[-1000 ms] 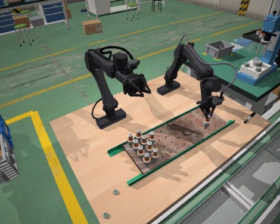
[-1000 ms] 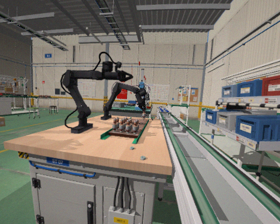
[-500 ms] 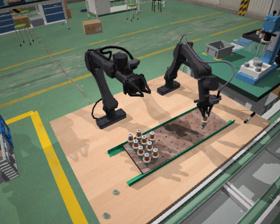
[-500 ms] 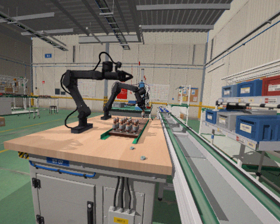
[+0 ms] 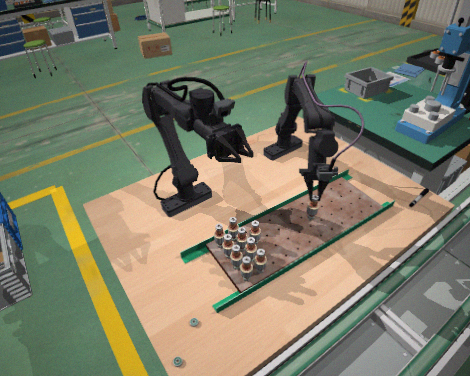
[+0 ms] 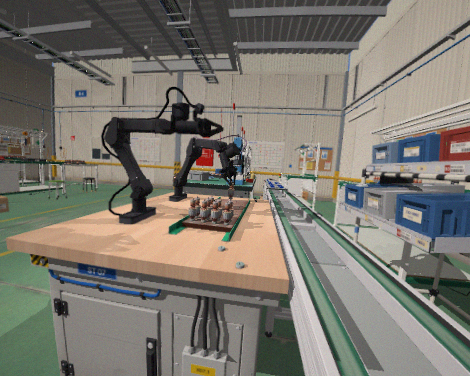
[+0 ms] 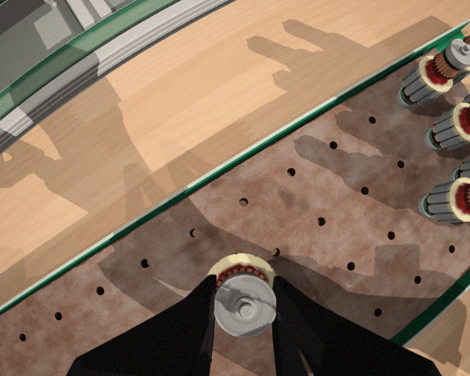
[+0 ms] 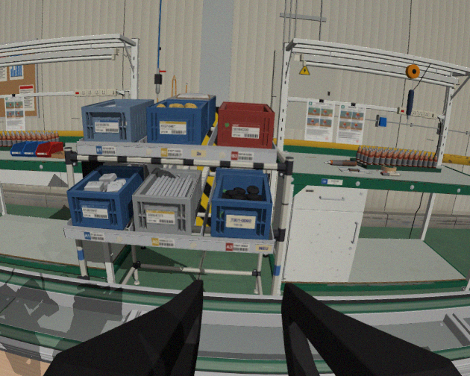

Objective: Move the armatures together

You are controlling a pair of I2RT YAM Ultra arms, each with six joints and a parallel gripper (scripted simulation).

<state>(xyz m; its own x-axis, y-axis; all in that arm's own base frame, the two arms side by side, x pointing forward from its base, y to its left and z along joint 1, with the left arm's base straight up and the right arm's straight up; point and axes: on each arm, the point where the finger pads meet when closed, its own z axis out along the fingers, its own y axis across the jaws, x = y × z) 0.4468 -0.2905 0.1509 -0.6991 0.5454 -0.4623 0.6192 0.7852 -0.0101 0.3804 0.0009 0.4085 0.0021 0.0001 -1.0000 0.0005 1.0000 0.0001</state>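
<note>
My left gripper (image 5: pixel 314 196) (image 7: pixel 244 288) is shut on an armature (image 5: pixel 312 208) (image 7: pixel 245 309), held upright, commutator end up, over the middle of the brown board (image 5: pixel 280 254) (image 7: pixel 267 216). Whether its lower end clears the board is hard to tell. Several armatures stand commutator end up in rows at the board's left end in the top view, such as a corner armature (image 5: pixel 246 268) (image 6: pixel 227 214). One armature (image 5: pixel 255 230) stands beside these rows, near the back rail. Small holes beyond them are empty. My right gripper (image 5: pixel 245 157) (image 6: pixel 220 129) (image 8: pixel 242 294) is partly open, empty, high behind the board.
A green rail (image 5: pixel 305 254) (image 7: pixel 259 146) runs along the board's front and another green rail (image 5: pixel 292 199) along its back. Two small round parts (image 5: pixel 194 322) (image 5: pixel 178 361) lie at the table's near left. A black pen (image 5: pixel 419 197) lies beyond the board. A conveyor (image 6: pixel 325 260) borders the table.
</note>
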